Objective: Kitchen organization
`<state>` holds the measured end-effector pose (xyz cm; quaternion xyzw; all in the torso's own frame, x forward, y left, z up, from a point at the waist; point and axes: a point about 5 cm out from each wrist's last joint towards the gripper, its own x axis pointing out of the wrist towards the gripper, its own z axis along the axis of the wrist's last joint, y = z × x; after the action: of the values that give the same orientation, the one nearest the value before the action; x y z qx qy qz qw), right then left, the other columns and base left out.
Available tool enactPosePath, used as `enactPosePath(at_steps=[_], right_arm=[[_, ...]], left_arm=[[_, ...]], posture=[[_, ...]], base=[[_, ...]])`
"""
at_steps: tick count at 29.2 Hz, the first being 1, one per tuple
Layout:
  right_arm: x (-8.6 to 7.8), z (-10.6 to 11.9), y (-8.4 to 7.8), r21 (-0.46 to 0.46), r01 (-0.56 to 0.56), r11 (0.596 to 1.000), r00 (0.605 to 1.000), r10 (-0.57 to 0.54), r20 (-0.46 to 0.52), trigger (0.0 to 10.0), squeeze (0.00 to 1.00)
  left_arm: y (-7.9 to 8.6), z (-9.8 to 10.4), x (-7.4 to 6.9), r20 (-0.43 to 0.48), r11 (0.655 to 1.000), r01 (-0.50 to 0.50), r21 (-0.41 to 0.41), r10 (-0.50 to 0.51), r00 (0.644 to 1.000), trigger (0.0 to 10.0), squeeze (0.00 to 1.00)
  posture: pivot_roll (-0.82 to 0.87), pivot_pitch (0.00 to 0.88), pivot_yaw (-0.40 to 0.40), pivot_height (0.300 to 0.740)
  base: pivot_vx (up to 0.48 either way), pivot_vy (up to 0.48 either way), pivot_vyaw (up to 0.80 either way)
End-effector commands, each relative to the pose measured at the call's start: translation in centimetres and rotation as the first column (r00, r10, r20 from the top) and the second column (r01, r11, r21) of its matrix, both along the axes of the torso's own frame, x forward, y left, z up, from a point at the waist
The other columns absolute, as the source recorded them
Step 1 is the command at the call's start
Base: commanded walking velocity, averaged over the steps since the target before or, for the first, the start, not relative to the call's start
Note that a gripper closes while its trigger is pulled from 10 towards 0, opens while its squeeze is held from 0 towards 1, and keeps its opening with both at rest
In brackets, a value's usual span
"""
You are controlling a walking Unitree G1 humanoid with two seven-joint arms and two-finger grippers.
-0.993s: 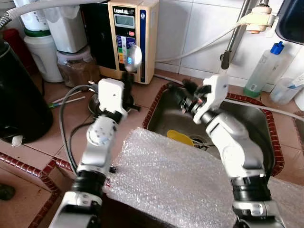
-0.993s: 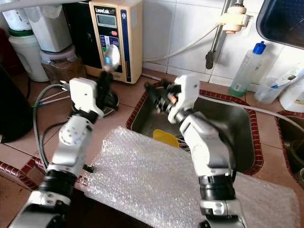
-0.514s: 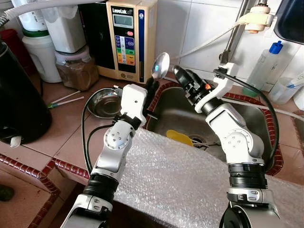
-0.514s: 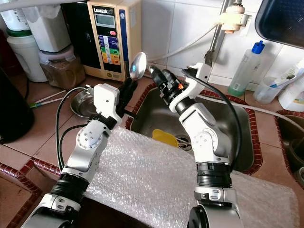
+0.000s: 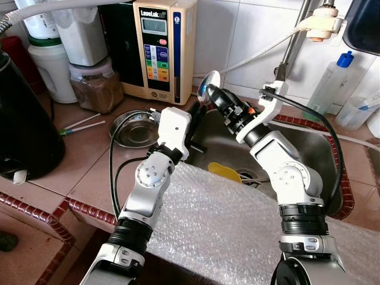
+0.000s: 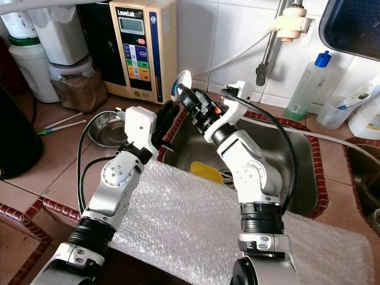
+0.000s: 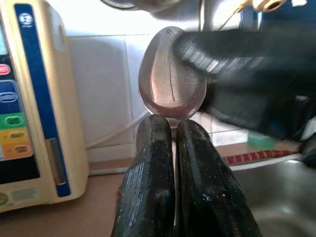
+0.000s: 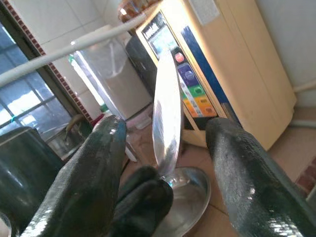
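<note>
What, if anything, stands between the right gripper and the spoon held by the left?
Nothing visible. The left gripper holds the spoon upright, and the right gripper is open with its fingers either side of the bowl.

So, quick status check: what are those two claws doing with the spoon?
Left claw shut on spoon, bowl upright over sink edge. Right claw open, straddling the bowl, not yet closed. Nothing between them.

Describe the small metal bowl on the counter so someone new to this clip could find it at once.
Start at the tall cream water machine with coloured buttons against the tiled wall. In front of it, on the terracotta tile counter, left of the steel sink, sits the shallow round stainless steel bowl. It is the only shiny, open dish there; its neighbours are plastic jars and a black pot.
</note>
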<state>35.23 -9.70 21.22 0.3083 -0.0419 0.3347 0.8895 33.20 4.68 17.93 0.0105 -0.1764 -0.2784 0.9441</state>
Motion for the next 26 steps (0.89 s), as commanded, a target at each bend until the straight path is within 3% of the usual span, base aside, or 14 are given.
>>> enactPosePath(at_steps=[1,8,15,26], right_arm=[[0.3,0.9,0.5,0.004,-0.019,1.000,0.999,0.019,0.036,0.0,0.00],[0.8,1.1,1.0,-0.007,-0.016,1.000,0.998,0.016,0.052,0.0,0.00],[1.4,1.4,0.0,-0.009,0.084,0.996,0.994,-0.084,0.070,0.0,0.00],[1.7,0.9,-0.3,-0.005,0.131,0.991,0.990,-0.131,0.057,0.0,0.00]], left_arm=[[-0.5,0.4,-0.3,0.008,0.999,0.033,-0.001,-0.033,0.999,0.0,0.00],[-0.7,0.3,-0.5,0.001,0.999,0.050,0.001,-0.050,0.999,0.0,0.00],[-0.4,0.2,-0.6,-0.010,0.999,0.050,0.003,-0.050,0.999,0.0,0.00],[-0.1,0.1,-0.8,-0.019,0.999,0.046,0.005,-0.046,0.999,0.0,0.00]], posture=[[0.04,0.000,0.008,0.740],[0.05,0.000,0.009,0.740],[0.06,0.000,0.012,0.740],[0.07,0.000,0.015,0.740]], base=[[0.000,0.000,0.00],[0.000,0.000,0.00],[0.000,0.000,0.00],[0.000,0.000,0.00]])
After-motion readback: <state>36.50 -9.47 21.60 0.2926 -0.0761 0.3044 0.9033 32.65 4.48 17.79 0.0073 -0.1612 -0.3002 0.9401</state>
